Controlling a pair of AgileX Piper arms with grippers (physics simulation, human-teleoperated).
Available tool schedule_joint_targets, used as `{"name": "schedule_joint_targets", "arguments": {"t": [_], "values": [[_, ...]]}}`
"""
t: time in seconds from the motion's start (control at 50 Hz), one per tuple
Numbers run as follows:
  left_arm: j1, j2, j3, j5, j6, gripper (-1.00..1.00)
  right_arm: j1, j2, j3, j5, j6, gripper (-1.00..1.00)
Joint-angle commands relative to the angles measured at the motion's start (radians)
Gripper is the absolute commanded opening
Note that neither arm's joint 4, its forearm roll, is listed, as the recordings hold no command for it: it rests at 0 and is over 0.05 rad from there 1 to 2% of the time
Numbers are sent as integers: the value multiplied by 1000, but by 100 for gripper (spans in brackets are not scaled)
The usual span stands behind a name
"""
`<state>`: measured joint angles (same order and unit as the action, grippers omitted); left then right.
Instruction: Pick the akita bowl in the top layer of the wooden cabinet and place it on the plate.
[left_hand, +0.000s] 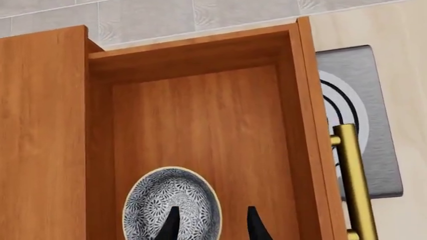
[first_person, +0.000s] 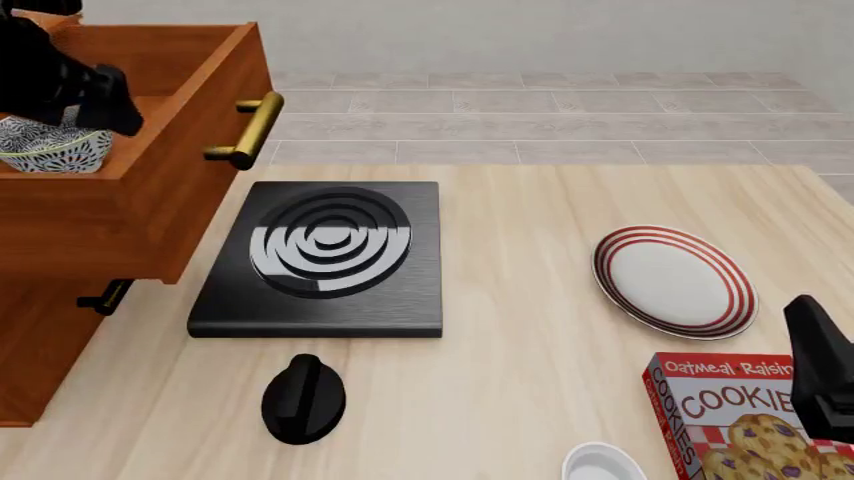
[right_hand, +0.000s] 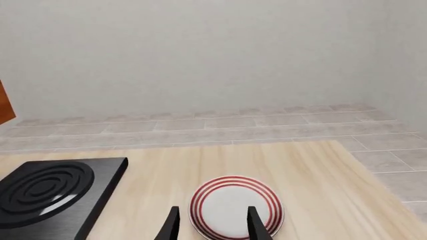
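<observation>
- Currently the top drawer (first_person: 147, 190) of the cabinet (first_person: 40, 340) is pulled out, brass handle (first_person: 247, 128) facing the stove.
- Bowl (left_hand: 171, 202) sits on the drawer floor near one side wall; the front view shows its patterned side (first_person: 51, 150) just under the left arm.
- Left gripper (left_hand: 210, 225) is over the open drawer. Fingers are spread: one tip (left_hand: 170, 225) is over the bowl's inside, the other (left_hand: 257, 227) is over bare wood beside the rim. Nothing gripped; can't tell if a tip touches the bowl.
- Left arm body (first_person: 60, 80) blocks most of the drawer interior in the front view.
- Plate (first_person: 674, 280) is on the table (first_person: 534, 400) right of the stove (first_person: 320, 255), well apart from the drawer.
- Right gripper (right_hand: 210, 225) hangs above the table on the near side of the plate, fingers (right_hand: 257, 225) apart, holding nothing; the plate shows between them in the right wrist view.
- Right arm (first_person: 821, 365) is at the front view's right edge, over the cookie box (first_person: 727, 415).
- Black knob (first_person: 303, 398) lies in front of the stove; white bowl rim (first_person: 607, 465) at the bottom edge beside the box.
</observation>
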<state>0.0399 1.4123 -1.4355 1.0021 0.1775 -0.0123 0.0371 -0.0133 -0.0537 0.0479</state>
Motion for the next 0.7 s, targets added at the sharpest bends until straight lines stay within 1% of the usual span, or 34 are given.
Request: {"name": "schedule_joint_targets", "arguments": {"t": [0.02,0.38,0.62,0.66,0.68,0.7], "values": [[-4,5,43,-32,-13,100,1,14,-1,-13,-5,100],[-5,9,93,-67,-18,100,2,3,-1,0,-6,100],[-6,10,126,-89,-25,100,1,20,0,-17,-5,100],[6,11,128,-93,-14,100,2,20,0,-18,-5,100],[-3,11,126,-90,-30,100,2,20,0,-18,-5,100],[-5,10,127,-90,-30,100,2,21,0,-18,-5,100]]}}
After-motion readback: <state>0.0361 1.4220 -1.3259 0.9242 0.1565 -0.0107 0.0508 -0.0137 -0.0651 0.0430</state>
